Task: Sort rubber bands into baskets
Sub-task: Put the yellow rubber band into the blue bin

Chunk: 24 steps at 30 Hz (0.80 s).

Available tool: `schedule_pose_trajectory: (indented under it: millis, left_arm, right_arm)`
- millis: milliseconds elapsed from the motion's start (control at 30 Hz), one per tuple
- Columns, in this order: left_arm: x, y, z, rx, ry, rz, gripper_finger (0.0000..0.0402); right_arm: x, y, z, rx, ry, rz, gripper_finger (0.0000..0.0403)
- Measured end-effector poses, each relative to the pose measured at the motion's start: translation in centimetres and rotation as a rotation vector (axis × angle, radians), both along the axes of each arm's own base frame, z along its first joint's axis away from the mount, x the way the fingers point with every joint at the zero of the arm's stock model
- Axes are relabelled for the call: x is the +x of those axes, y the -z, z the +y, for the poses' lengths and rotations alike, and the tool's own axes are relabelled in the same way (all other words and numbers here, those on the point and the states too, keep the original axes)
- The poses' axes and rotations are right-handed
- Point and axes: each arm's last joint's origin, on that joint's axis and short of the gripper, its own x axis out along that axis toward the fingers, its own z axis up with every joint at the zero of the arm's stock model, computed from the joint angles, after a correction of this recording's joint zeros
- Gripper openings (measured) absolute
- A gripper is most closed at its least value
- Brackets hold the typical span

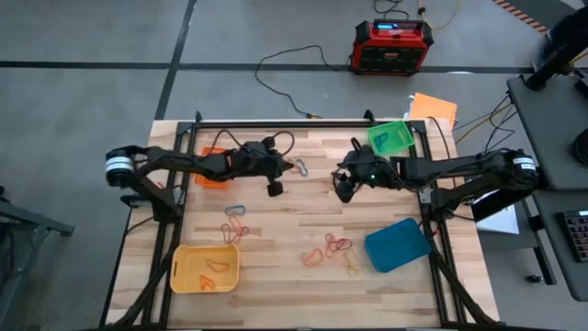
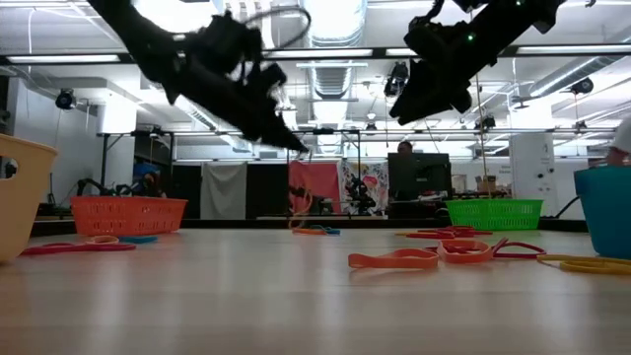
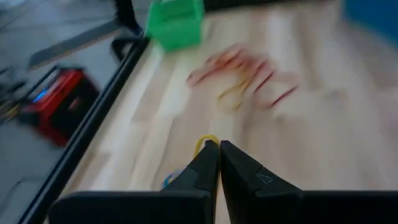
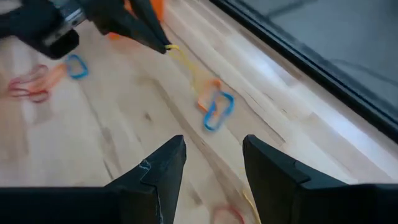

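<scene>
The left gripper hung above the wooden table, just beside the orange basket on the side facing the table's middle. Its fingers were pressed fully together, and they pinched a yellow rubber band! In the right wrist view that band ran taut from the fingertips down to an orange band and a blue band lying together on the wood, near the table's black edge rail.

The right gripper hovered off the table too, near the green basket, and well apart from the left one. Its fingers stood open with bare wood showing between them, holding nothing.

From the orange basket toward the near edge of the table, a blue band and a small clutch of red and orange bands lay loose. Beyond them sat the yellow basket, with a couple of orange loops already inside it. Farther off, between the yellow basket and the blue basket, another scatter of red, orange and yellow bands rested on the boards. The low view showed those flat on the surface, with both arms raised over them.

Off the table, on the floor beyond the green basket, stood a red-black box.
</scene>
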Motion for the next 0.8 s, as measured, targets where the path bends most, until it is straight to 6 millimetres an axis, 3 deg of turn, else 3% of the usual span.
schedule_pose_trajectory:
  millis: [267,533,800]
  left_arm:
    - [-1.0,-3.3,-1.8,-0.159,0.172,-0.149,0.0]
    - [-0.7,-3.8,-4.8,-0.185,0.275,-0.167,0.0]
    - [-0.5,-3.9,-6.6,-0.207,0.329,-0.165,0.0]
  right_arm:
    - [1.1,1.9,2.4,-0.161,-0.19,-0.106,0.015]
    - [3.0,3.4,4.1,-0.176,-0.249,-0.165,0.0146]
    - [5.4,2.5,6.1,-0.226,-0.336,-0.182,0.0181]
